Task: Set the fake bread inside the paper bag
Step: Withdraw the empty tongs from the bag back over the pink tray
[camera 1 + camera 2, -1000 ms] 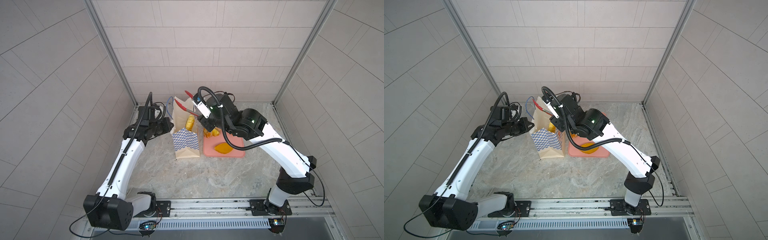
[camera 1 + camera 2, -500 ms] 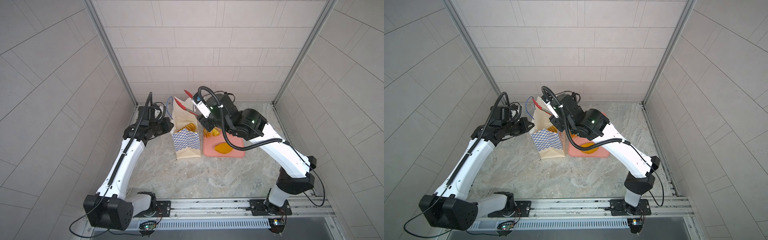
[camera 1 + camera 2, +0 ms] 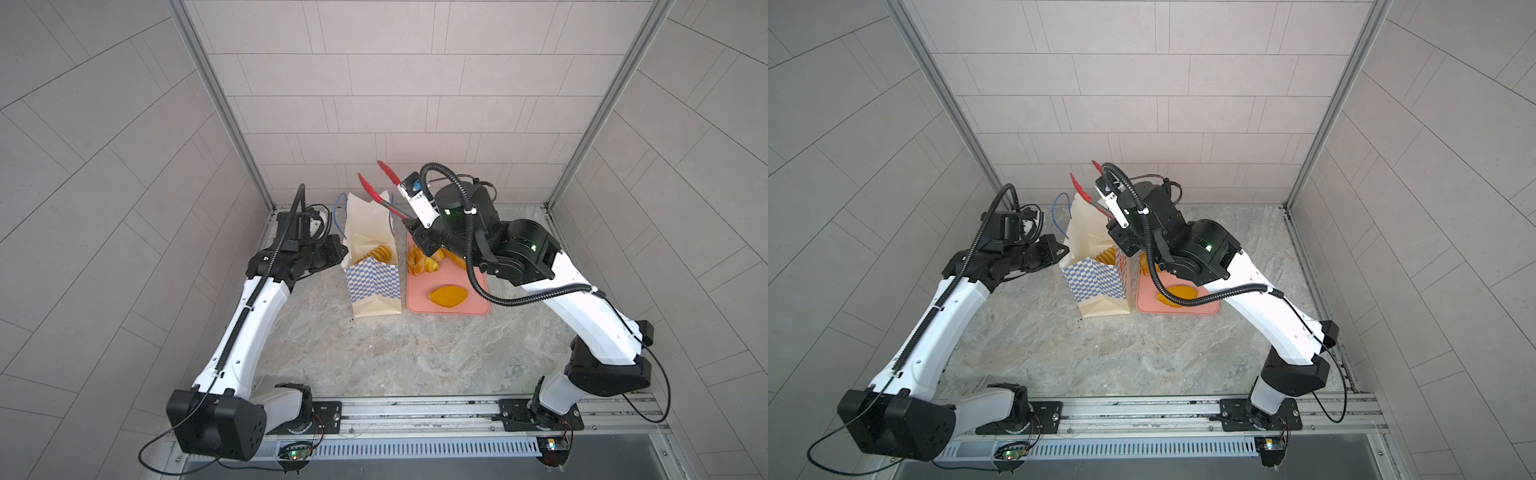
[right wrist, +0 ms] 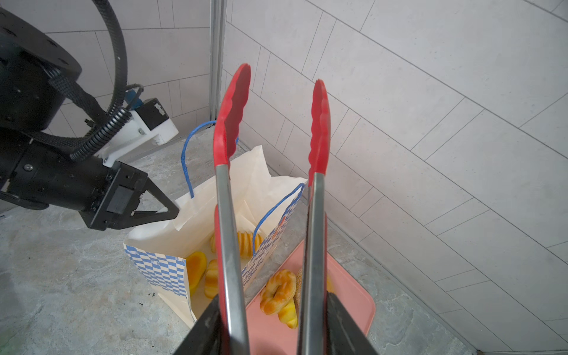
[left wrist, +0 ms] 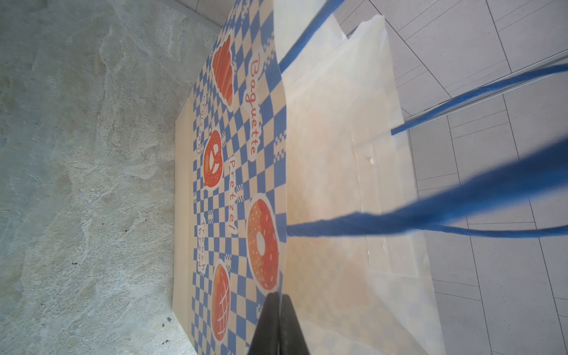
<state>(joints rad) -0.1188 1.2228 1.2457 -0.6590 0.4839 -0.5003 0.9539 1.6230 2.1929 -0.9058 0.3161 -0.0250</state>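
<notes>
**Empty tongs point away from the bread left on the tray**

The right end effector (image 4: pixel 276 333) is closed partway around the handles of the red-tipped metal tongs (image 4: pixel 226 196). Their tips stand apart with nothing between them, raised above the mouth of the tall cream paper bag (image 3: pixel 374 286) with blue-white checks. In a top view the tips aim toward 10 o'clock. The golden toy bread not yet bagged lies the opposite way, on the flat pink tray (image 3: pixel 419 305) just beside the bag at its 3 o'clock.

A twisted yellow-brown ring (image 4: pixel 278 292) sits near the tray's 11 o'clock corner, under the right wrist, with what may be a bun half hidden behind it. An oval orange loaf (image 3: pixel 448 296) lies toward 6 o'clock, its long axis running 9 to 3. Several pieces (image 4: pixel 196 270) are already inside the bag.

The right arm is the nearer one, elbow bent high and wrist tipped up. I judge it must swing the tips down toward 4 o'clock. The left end effector (image 5: pixel 278 322) is clamped tight on the bag's rim at its 9 o'clock side, forearm reaching in from 8 o'clock.
</notes>
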